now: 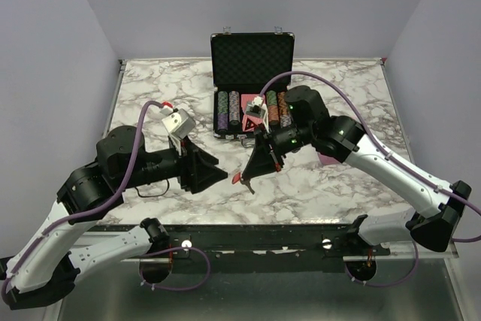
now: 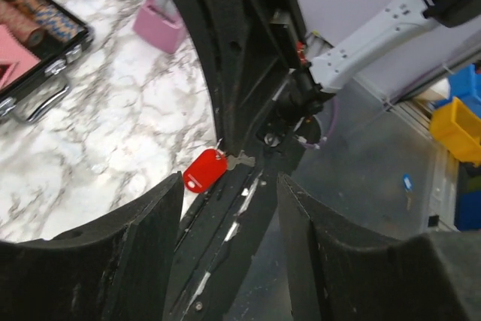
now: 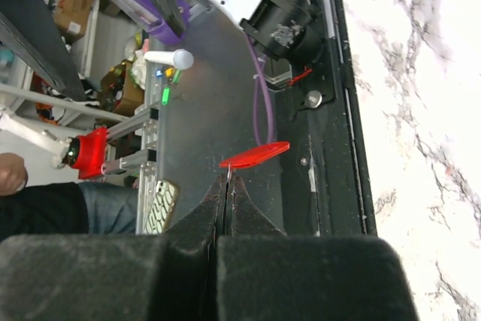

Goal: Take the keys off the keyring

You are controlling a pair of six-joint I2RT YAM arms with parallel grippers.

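Separating stage: right end effector [image 3: 228,189] clamps keys [image 2: 240,160] mid-frame, red keyring [image 2: 204,171] jutting free; left end effector [image 1: 221,168], spread wide, should next pinch keyring.

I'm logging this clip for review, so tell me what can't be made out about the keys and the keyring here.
Left wrist view: one key shows beside the red keyring, but the right gripper hides how they join and any other keys.
Top view: only a small grey key can be seen by the keyring at the gripper's tip.
Right wrist view: the keyring is edge-on, and the shut jaws hide where they pinch it.
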